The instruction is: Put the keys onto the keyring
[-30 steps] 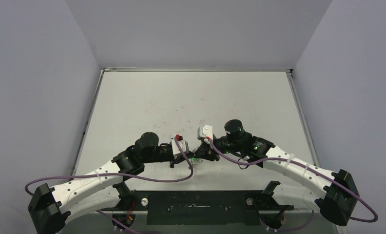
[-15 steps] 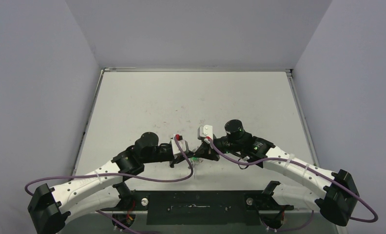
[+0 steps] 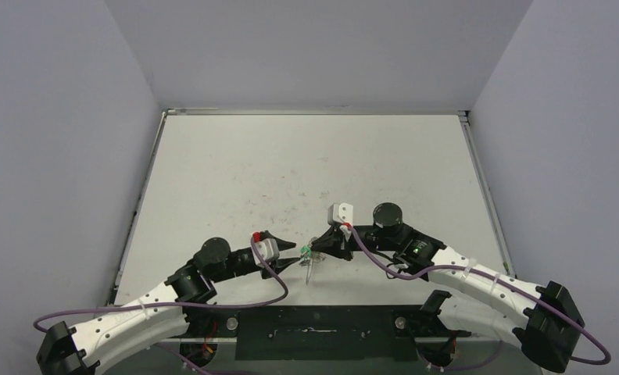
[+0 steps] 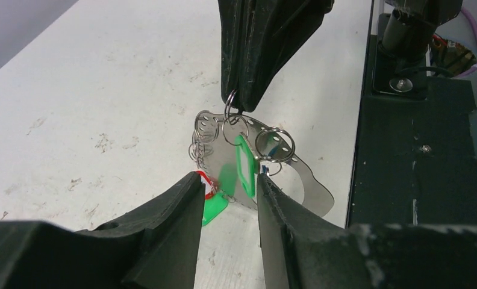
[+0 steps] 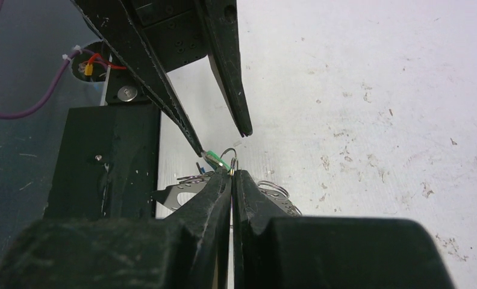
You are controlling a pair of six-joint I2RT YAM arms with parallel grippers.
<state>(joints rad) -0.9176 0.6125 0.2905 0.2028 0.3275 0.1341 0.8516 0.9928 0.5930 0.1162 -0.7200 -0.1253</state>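
Pinching one small wire loop (image 4: 233, 113) on the rim, our right gripper (image 5: 231, 180) has its fingers pressed together. The large silver-grey sheet-metal keyring (image 4: 305, 183) hangs from that pinch, low over the white table (image 3: 306, 164). Our left gripper (image 4: 229, 183) faces the keyring from the opposite side with its fingers spread. A tiny key's oblong green plastic tag (image 4: 245, 164) sits in the gap, and we judge nothing is clamped there. A second green tag (image 4: 215, 208) and a sliver of red (image 4: 206, 179) dangle at the keyring's lower edge.

We read the step in hand as working a key onto a loop. To do it well, we hold the keyring steady in the right pinch. We bring the left fingers in slowly, square to the tag, so the loops neither tangle nor twist the hoop.

Beyond the keyring the tabletop offers open room. On the keyring's near side the black base plate (image 4: 405, 150) comes close, so we would swing away from it. Both grippers nearly meet at the keyring, so clashing fingertips are our main risk.
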